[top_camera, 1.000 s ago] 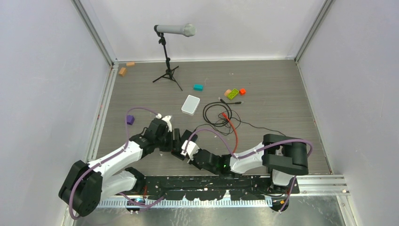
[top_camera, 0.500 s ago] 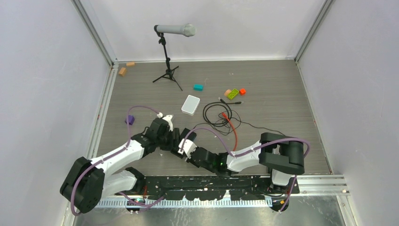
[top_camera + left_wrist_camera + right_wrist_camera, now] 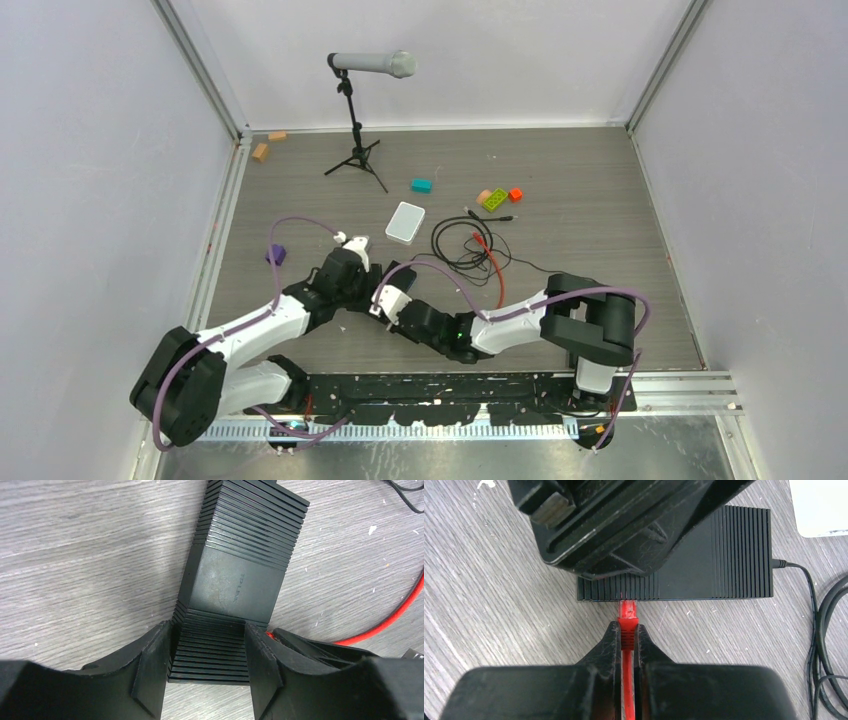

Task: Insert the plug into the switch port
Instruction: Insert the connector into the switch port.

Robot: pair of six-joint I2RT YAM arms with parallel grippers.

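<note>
My right gripper (image 3: 626,630) clamps the plug (image 3: 628,611), its long axis aimed straight ahead at the black box (image 3: 714,555), tip touching its edge. My left gripper (image 3: 207,652) squeezes the box's sides.

Grey wood-grain counter (image 3: 600,180), white rounded square box (image 3: 404,222) mid-field. Beyond it: a teal block (image 3: 421,185) and a black microphone tripod (image 3: 357,160). Right of it: coiled black cable (image 3: 462,240), thin red cable (image 3: 497,275) and coloured toy bricks (image 3: 497,198). Nearer than it: flat black ribbed box (image 3: 235,580).

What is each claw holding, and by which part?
Left claw: black switch, by its sides near one end. Right claw: red cable, just behind the plug.
</note>
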